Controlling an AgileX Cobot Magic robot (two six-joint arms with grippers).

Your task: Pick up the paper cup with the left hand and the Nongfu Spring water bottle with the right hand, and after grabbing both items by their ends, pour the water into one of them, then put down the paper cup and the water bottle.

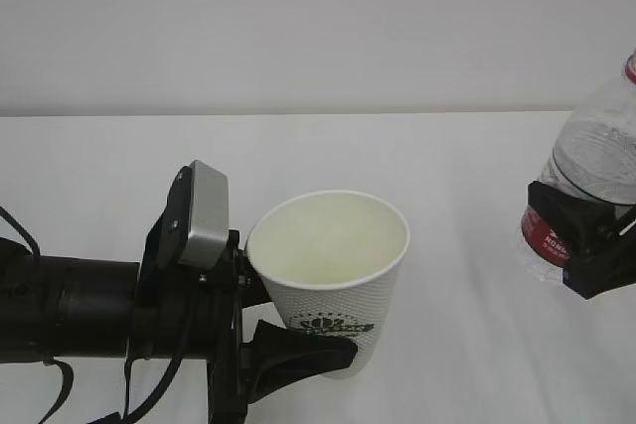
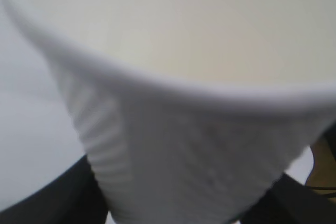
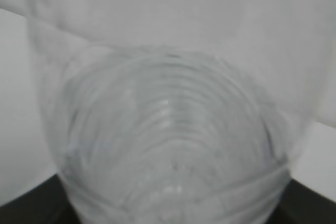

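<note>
paper cup (image 1: 333, 270) upright, mouth up, in left gripper (image 1: 283, 330)

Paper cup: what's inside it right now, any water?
The paper cup shows only its cream inside wall; no clear waterline is visible. Its bottom is hidden from the exterior view, and the left wrist view is too blurred, so a little water cannot be ruled out.

Bottle (image 1: 594, 181) top — cut off, rt edge

the bench (image 1: 437, 156) was plain white, filling the lower two thirds of the exterior frame up to a pale wall; whether anything rested directly on it was unclear.
</note>
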